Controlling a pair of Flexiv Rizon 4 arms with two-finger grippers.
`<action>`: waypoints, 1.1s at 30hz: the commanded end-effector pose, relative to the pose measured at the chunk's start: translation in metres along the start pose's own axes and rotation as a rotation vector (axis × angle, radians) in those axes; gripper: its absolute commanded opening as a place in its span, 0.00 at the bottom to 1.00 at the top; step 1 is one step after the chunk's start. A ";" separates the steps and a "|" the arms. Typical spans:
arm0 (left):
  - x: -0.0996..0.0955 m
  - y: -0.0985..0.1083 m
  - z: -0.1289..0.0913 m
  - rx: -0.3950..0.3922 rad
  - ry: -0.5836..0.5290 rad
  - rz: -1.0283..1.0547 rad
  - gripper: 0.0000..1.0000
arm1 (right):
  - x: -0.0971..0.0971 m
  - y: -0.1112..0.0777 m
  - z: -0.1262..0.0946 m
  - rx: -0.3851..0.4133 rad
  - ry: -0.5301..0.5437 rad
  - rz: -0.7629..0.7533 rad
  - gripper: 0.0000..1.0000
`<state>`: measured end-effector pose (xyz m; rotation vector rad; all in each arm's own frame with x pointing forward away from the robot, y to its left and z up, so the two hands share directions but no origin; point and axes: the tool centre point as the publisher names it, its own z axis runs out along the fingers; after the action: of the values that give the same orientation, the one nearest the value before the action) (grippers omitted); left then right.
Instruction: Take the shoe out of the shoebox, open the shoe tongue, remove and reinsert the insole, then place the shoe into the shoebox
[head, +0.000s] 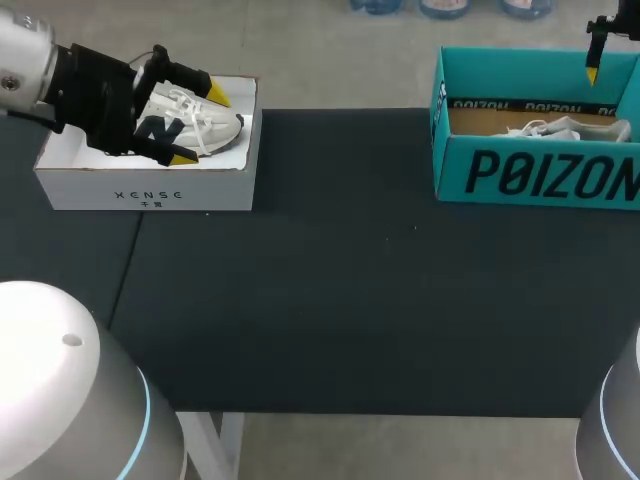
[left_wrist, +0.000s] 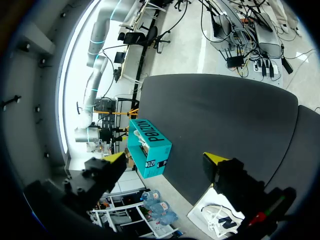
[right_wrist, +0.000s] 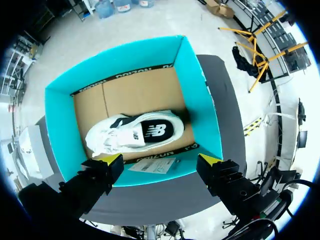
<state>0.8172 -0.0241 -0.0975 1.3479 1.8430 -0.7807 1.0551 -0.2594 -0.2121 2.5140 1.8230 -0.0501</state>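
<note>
Shoe (right_wrist: 135, 132) no. 1: white, standing on its sole on the floor of the teal shoebox (right_wrist: 57, 115), at the right far corner of the table (head: 350, 300). Dark insole faces up through the opening.

Second shoe (head: 205, 120): white, laces up, lying in the white shoebox (head: 150, 190) at the left far corner. The two boxes are well apart.

Right gripper (right_wrist: 160, 160): hangs above the teal shoebox, looking straight down into it. Fingers apart, holding nothing, not touching shoe or box.

Left gripper (head: 200, 127): over the white shoebox, fingers spread wide with one yellow tip on each side of the second shoe as seen from the head view. Nothing clamped. Its wrist view looks out across the table, with the second shoe below and beside one finger, so the fingers seem to point along the table rather than down. Contact with the second shoe: cannot tell.

Step in hand (judgement): the first one, taking a shoe out. Neither shoe is lifted. Tongue and insole work not yet started.

Next move calls for (judgement): one arm to come down into its box and close across the shoe's narrow width, clear of the box walls and loose laces, then lift straight up. Teal walls are tall, so little room to the sides.
</note>
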 end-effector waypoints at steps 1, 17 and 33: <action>0.000 0.000 0.000 -0.002 0.002 0.000 1.00 | 0.001 -0.036 -0.023 -0.106 0.114 -0.194 1.00; -0.004 0.006 -0.006 -0.031 0.014 0.020 1.00 | -0.002 -0.066 -0.048 -0.189 0.114 -0.546 1.00; 0.001 0.106 -0.054 0.041 0.305 0.310 1.00 | -0.002 -0.066 -0.048 -0.189 0.114 -0.546 1.00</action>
<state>0.8769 0.0397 -0.0862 1.6891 1.7477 -0.4098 0.9927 -0.2385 -0.1641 1.8714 2.3756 0.2374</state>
